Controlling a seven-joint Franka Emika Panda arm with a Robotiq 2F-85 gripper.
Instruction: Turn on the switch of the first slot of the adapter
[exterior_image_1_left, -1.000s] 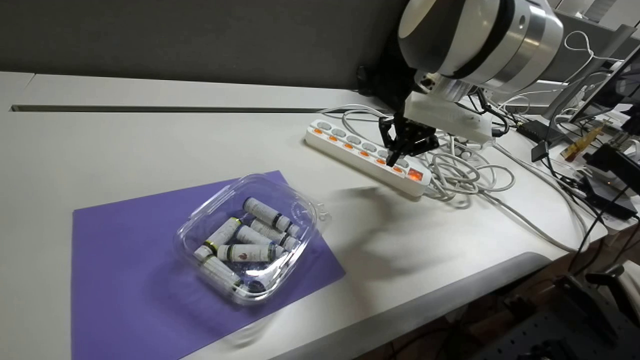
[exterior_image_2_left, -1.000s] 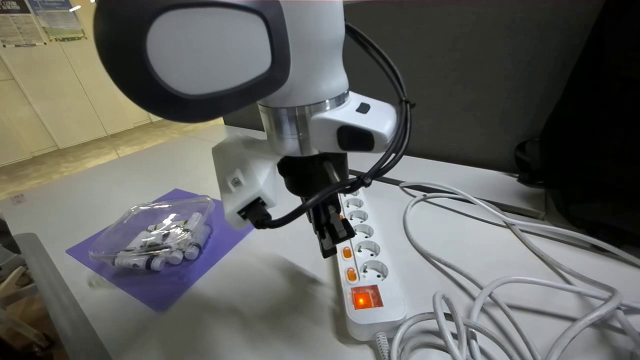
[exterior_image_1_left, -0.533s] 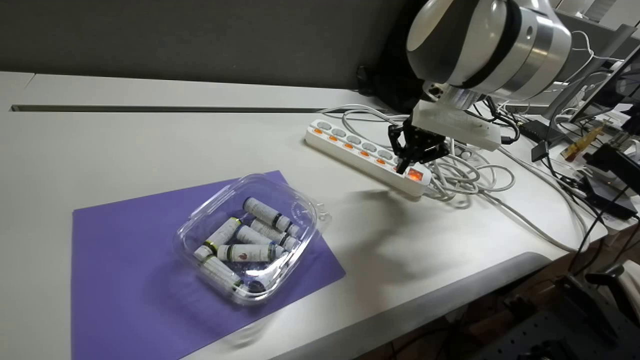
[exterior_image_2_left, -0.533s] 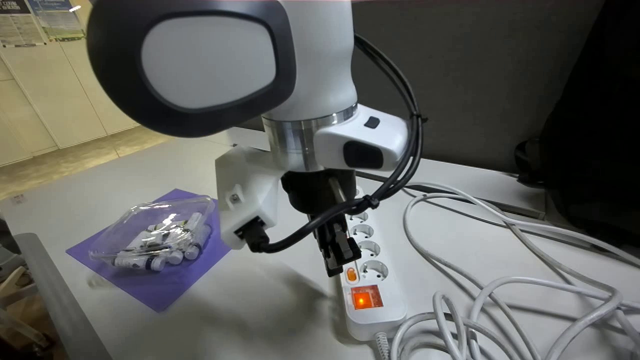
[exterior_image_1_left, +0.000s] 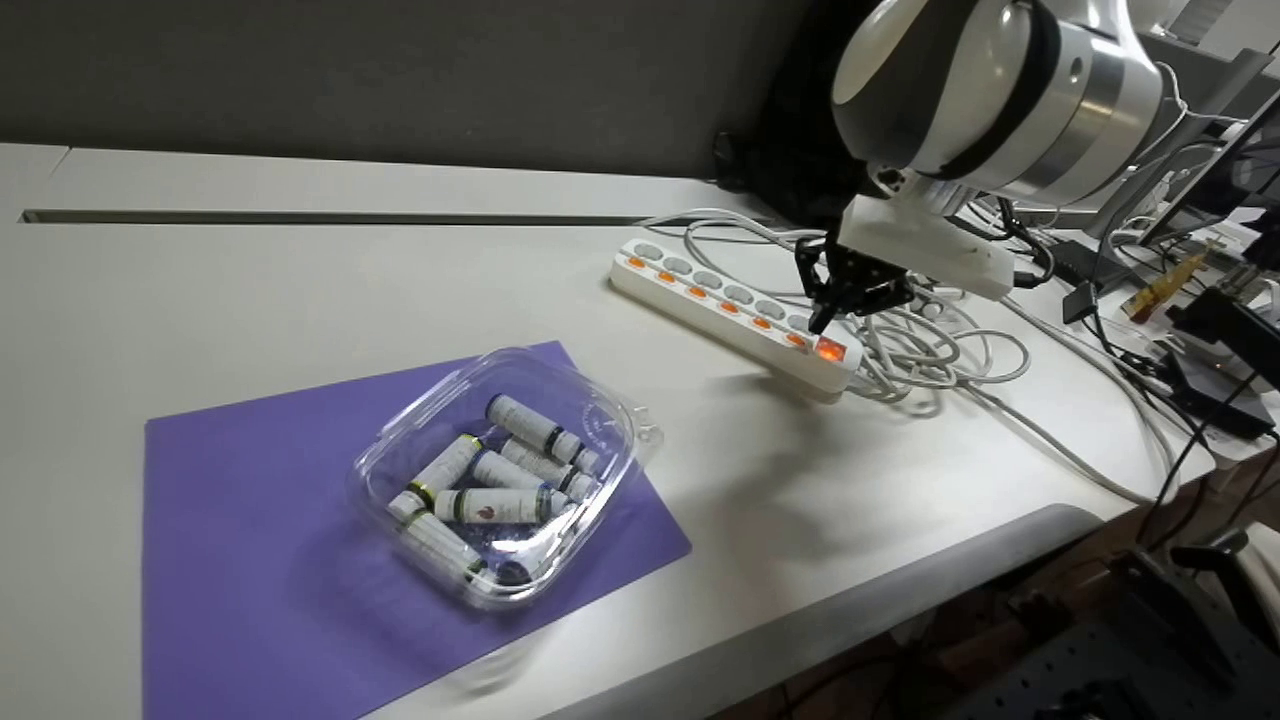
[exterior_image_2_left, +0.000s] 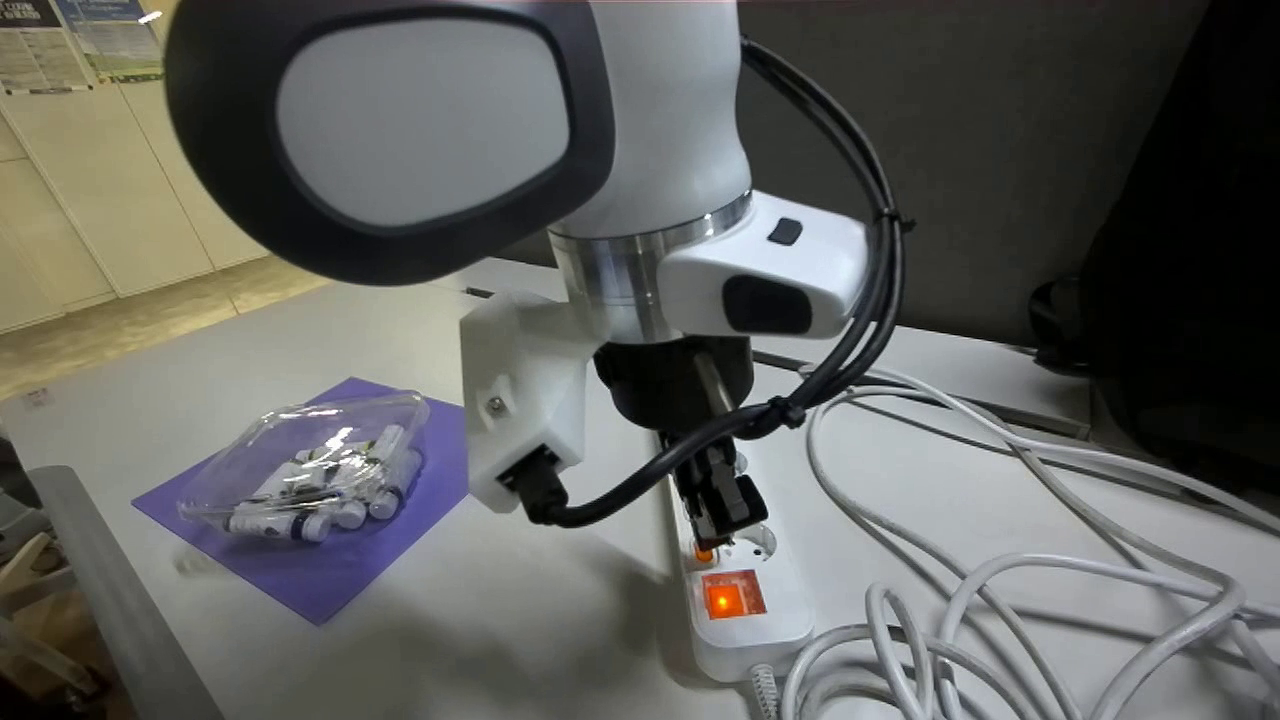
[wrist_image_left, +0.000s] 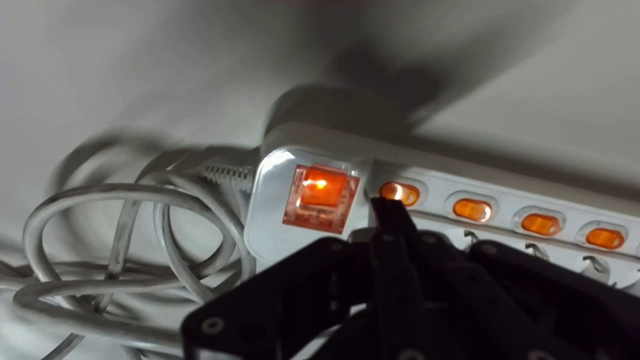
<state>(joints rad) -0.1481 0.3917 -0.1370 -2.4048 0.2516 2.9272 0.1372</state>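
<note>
The adapter, a long white power strip (exterior_image_1_left: 715, 325), lies on the table; it also shows in an exterior view (exterior_image_2_left: 765, 640) and the wrist view (wrist_image_left: 267, 220). Its large square red switch (wrist_image_left: 322, 192) glows at the cable end. Beside it is the first small orange switch (wrist_image_left: 400, 192), partly covered by my fingertips in the wrist view; it shows in both exterior views (exterior_image_1_left: 796, 340) (exterior_image_2_left: 705, 556). My gripper (wrist_image_left: 392, 205) is shut and empty, its tips over the cable end near this switch (exterior_image_1_left: 820, 325) (exterior_image_2_left: 725, 535). I cannot tell whether they touch it.
White cables (exterior_image_1_left: 930, 345) lie coiled beside the strip's cable end. A clear plastic tray (exterior_image_1_left: 640, 430) of white cylinders stands on a purple sheet (exterior_image_1_left: 250, 560). A dark partition (exterior_image_1_left: 400, 90) stands behind the table. A black bag (exterior_image_2_left: 1180, 250) is at the back.
My gripper has moved along the strip toward its cable end. It stayed at about the same height and shifted back across the strip toward the sockets. It has stayed shut; the strip has not moved.
</note>
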